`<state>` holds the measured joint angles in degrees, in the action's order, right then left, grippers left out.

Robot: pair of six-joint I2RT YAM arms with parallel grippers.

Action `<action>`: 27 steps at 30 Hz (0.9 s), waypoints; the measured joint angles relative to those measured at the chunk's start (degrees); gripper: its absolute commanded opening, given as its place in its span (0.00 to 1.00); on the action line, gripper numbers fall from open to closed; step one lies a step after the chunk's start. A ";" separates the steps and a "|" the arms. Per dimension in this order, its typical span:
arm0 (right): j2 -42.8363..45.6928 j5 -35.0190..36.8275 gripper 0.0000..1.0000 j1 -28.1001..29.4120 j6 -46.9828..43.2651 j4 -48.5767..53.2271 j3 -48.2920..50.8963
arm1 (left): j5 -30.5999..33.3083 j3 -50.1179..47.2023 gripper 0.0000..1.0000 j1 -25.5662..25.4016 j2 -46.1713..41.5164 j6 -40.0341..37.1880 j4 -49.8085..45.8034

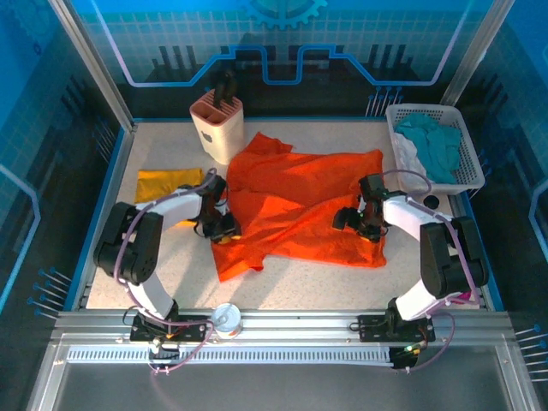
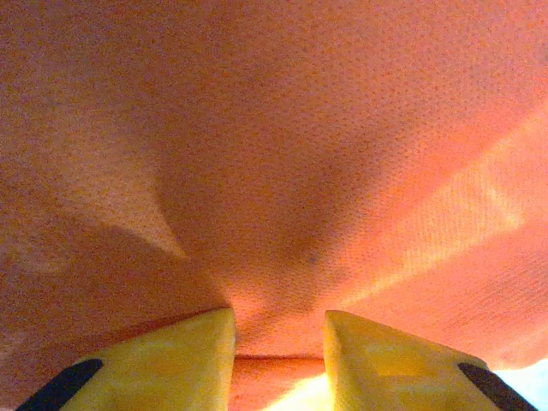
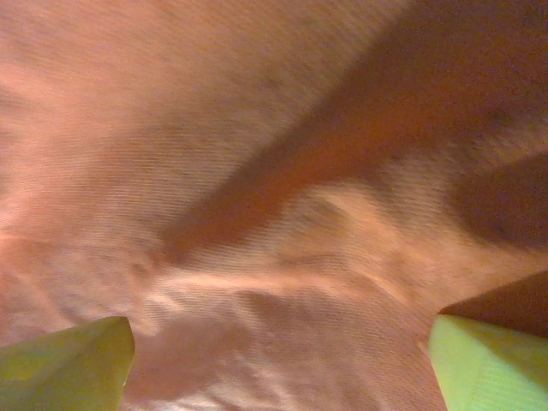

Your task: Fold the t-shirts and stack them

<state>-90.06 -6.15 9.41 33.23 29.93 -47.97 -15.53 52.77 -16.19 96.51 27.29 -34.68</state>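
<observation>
The left pincer [image 1: 224, 224] stands at the left edge of the orange-red t-shirt [image 1: 300, 201]. In its wrist view the two yellow fingers [image 2: 171, 360] have a fold of this cloth between them, but I cannot tell if they press it. The right pincer [image 1: 353, 219] is released, its jaws wide apart just over the right part of the same shirt. The shirt lies spread and wrinkled in the middle of the bench [image 1: 171, 278]. To the left, a little further, the mustard-yellow t-shirt [image 1: 167, 182] lies flat. At the far edge stand a beige holder [image 1: 218, 128] and a white basket [image 1: 469, 145] with a teal cloth [image 1: 437, 141] in it.
</observation>
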 measured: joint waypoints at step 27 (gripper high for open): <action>16.85 4.39 1.00 -8.00 -3.08 9.31 0.81 | 6.29 4.09 0.50 5.01 -13.00 -0.68 -11.65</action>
<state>-73.21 -1.76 1.41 30.15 39.24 -47.16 -9.23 56.86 -11.18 83.50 26.61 -46.33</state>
